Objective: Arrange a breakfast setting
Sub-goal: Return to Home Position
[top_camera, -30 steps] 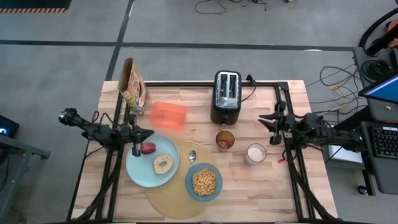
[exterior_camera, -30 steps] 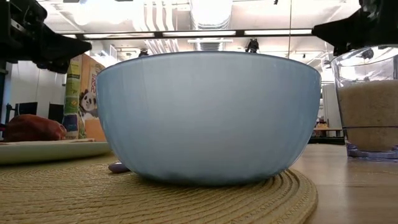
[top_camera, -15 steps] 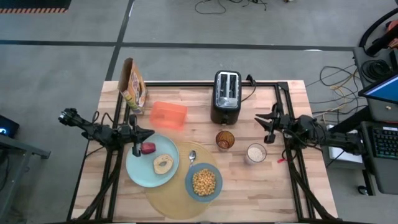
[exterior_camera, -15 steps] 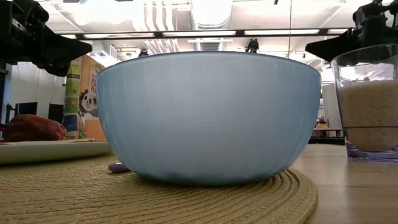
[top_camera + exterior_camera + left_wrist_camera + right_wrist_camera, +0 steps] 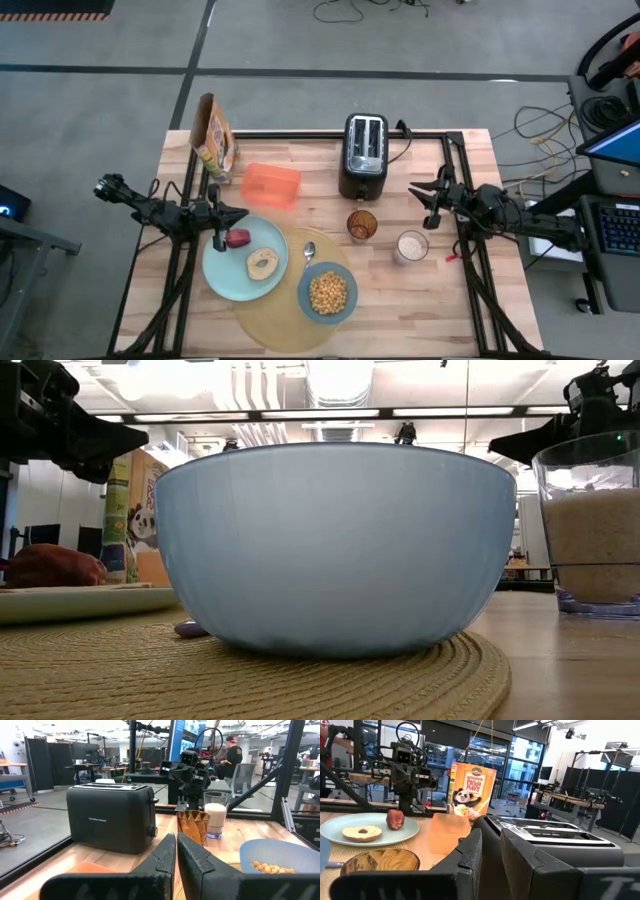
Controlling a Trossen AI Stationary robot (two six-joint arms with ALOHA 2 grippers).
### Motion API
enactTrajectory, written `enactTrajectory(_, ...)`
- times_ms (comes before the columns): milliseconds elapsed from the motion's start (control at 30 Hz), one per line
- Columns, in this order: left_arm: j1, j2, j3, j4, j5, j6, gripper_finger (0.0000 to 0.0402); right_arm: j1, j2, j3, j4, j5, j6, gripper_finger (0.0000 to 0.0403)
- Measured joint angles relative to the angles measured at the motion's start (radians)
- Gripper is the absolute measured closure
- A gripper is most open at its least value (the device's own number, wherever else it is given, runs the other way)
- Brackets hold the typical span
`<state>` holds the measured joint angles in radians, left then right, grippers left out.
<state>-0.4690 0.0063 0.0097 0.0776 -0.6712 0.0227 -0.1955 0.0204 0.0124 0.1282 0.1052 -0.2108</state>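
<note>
The pale blue plate (image 5: 228, 268) lies at the near left, partly on the round tan placemat (image 5: 280, 318). It carries the red apple (image 5: 238, 238) and the round bagel (image 5: 263, 264). The blue bowl (image 5: 327, 292) with yellow cereal (image 5: 328, 291) stands on the placemat, and fills the low view (image 5: 335, 545). The small metal spoon (image 5: 309, 250) lies on the placemat's far part. My left gripper (image 5: 240, 214) is shut and empty, just beyond the plate's far edge. My right gripper (image 5: 413, 190) is shut and empty, above the table's right part, right of the toaster.
The black toaster (image 5: 363, 155) stands at the far middle, the orange box (image 5: 271, 185) left of it and a cereal box (image 5: 214, 135) at the far left corner. An amber glass (image 5: 362, 224) and a glass of white drink (image 5: 411, 245) stand near my right gripper.
My right gripper has moved a little toward the table's left and far edges, staying shut and empty. My left gripper and the things on the table have kept still.
</note>
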Motion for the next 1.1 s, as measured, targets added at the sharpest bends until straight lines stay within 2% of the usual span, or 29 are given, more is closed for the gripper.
enactTrajectory(233,0.0,0.002,0.0,0.0,-0.003,-0.003,0.0401,0.0,0.0,0.0,-0.001,0.012,0.006,0.0339)
enactTrajectory(667,0.0,0.021,-0.001,-0.008,-0.134,0.067,0.0402,0.0,0.0,-0.001,-0.03,0.18,0.063,0.0339)
enactTrajectory(1100,0.0,0.025,-0.001,-0.008,-0.159,0.087,0.0402,0.0,0.0,-0.001,-0.048,0.185,0.091,0.0339)
